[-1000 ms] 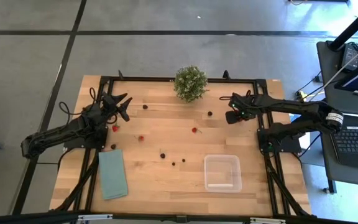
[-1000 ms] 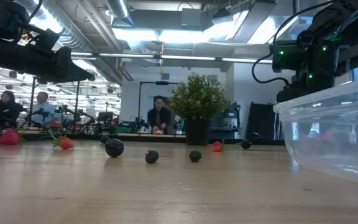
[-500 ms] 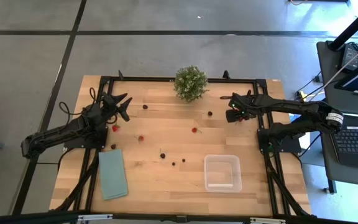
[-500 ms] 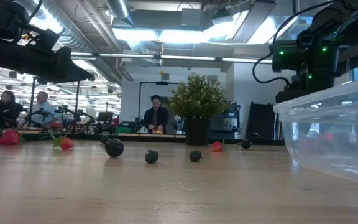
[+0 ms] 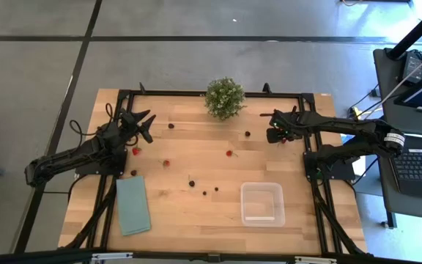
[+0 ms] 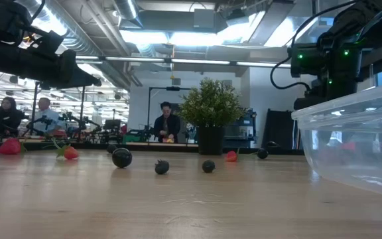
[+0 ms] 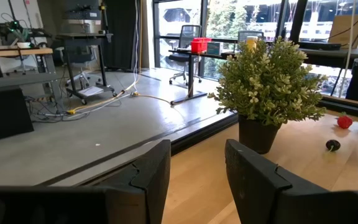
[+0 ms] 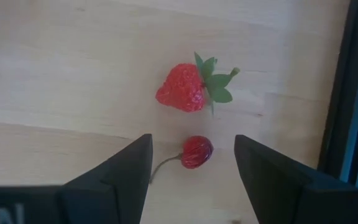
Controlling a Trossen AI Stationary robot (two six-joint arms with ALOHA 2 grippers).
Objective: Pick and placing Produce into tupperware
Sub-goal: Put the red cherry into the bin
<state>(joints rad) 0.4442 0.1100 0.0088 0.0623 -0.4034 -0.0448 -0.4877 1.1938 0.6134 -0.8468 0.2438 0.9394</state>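
The produce lies scattered on the wooden table: small dark berries (image 5: 192, 182) and red ones (image 5: 166, 163). The clear tupperware (image 5: 262, 204) stands lidless near the front right. My right gripper (image 5: 272, 135) hangs at the far right, pointing down, open. In its wrist view a red cherry (image 8: 196, 152) lies on the table between its fingers (image 8: 114, 180), untouched, with a strawberry (image 8: 182, 88) just beyond. My left gripper (image 5: 146, 126) waits level at the far left, open (image 7: 194, 174) and holding nothing.
A bushy potted plant (image 5: 224, 97) stands at the far edge's middle. A teal cloth (image 5: 132, 205) lies flat at the front left. A black frame rail (image 8: 353, 93) runs close beside the cherry. People sit in the room beyond the table.
My right gripper has rolled a little about the line it points along, staying in place over the cherry. Nothing on the table has moved.
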